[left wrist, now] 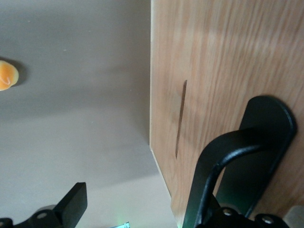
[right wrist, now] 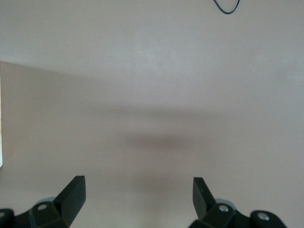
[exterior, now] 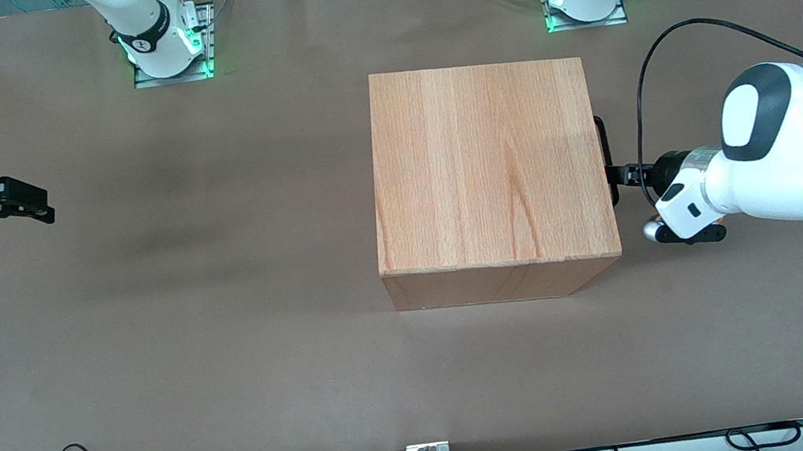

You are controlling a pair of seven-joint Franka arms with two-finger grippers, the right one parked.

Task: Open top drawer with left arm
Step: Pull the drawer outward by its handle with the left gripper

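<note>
Gripper [exterior: 615, 175] at the cabinet [exterior: 486, 169] front, jaws spread wide around the black handle [left wrist: 223, 161]. Top drawer [left wrist: 213, 71] apparently shut; gripping and pulling outstanding.

Beech-coloured cabinet [exterior: 486, 165] sits mid-worktop; top drawer [left wrist: 223, 71] shut, its front facing the working arm's end, black bar handle [exterior: 606, 161] along that front. White left arm [exterior: 779, 145] reaches in pointing steeply down, pincer [exterior: 615, 176] at the handle, one finger [left wrist: 71, 204] out over the worktop, spread apart.
</note>
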